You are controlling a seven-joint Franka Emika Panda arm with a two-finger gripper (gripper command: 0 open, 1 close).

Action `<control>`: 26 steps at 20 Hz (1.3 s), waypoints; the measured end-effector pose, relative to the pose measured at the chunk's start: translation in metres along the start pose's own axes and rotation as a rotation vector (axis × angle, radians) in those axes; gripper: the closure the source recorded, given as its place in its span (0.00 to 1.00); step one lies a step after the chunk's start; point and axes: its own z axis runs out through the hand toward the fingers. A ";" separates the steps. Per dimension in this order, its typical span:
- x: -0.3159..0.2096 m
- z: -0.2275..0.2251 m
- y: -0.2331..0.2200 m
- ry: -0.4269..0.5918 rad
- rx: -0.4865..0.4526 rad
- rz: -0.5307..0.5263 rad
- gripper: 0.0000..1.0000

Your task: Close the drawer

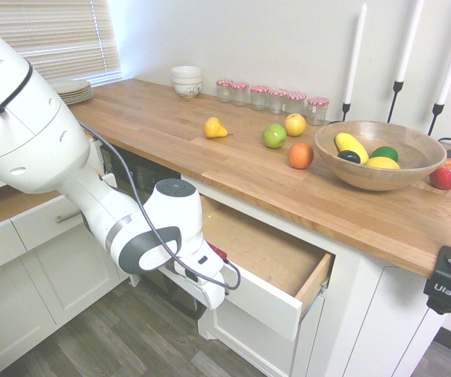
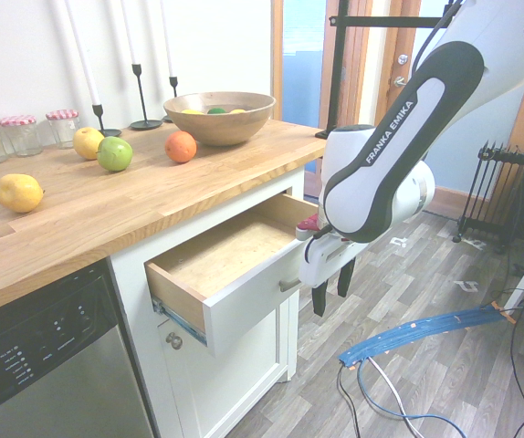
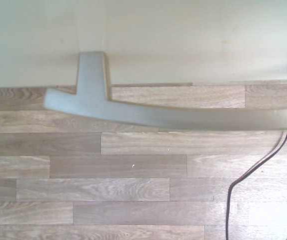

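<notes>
Hung with jaws (image 2: 331, 303) parted and empty, just right of the open drawer (image 2: 244, 308) in the second exterior view, probably needing a leftward push against its long front.

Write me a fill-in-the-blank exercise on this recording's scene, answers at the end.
The wide white-fronted drawer stands ____.
The slim silver bar handle is on the drawer's ____.
The round wooden bowl on the countertop holds ____.
The small clear glass jars have red-and-white ____.

Missing words: open; front; fruit; lids
</notes>
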 end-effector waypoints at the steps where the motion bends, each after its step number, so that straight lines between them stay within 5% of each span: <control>1: 0.000 0.001 0.000 -0.001 -0.001 0.000 1.00; 26: 0.010 0.007 -0.010 0.006 0.004 -0.003 1.00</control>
